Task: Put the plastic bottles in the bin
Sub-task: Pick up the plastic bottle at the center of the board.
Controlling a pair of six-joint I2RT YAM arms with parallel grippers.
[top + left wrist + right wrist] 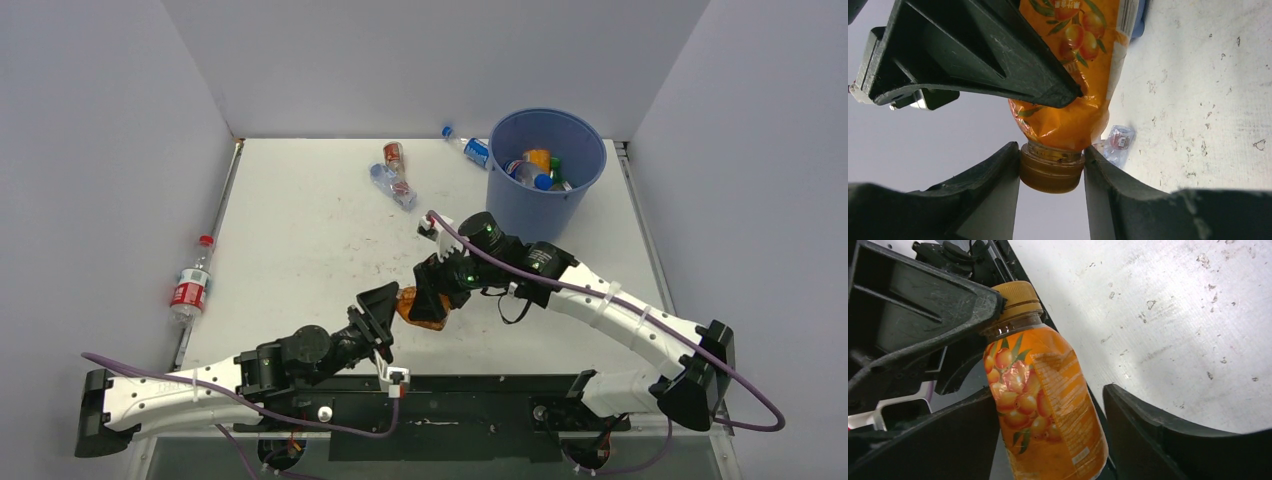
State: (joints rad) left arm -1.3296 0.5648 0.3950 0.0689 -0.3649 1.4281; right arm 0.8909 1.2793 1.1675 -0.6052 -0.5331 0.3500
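crinkled glossy orange bottle [1048,405]; round amber cap [1051,172]

A robotics lab cell: plain grey walls [110,150] box a scuffed white table [300,260].

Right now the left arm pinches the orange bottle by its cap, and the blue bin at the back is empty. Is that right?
Not quite. The bin is not empty: the top external view shows several bottles inside it. The rest holds: the left gripper pinches the orange bottle by its cap.
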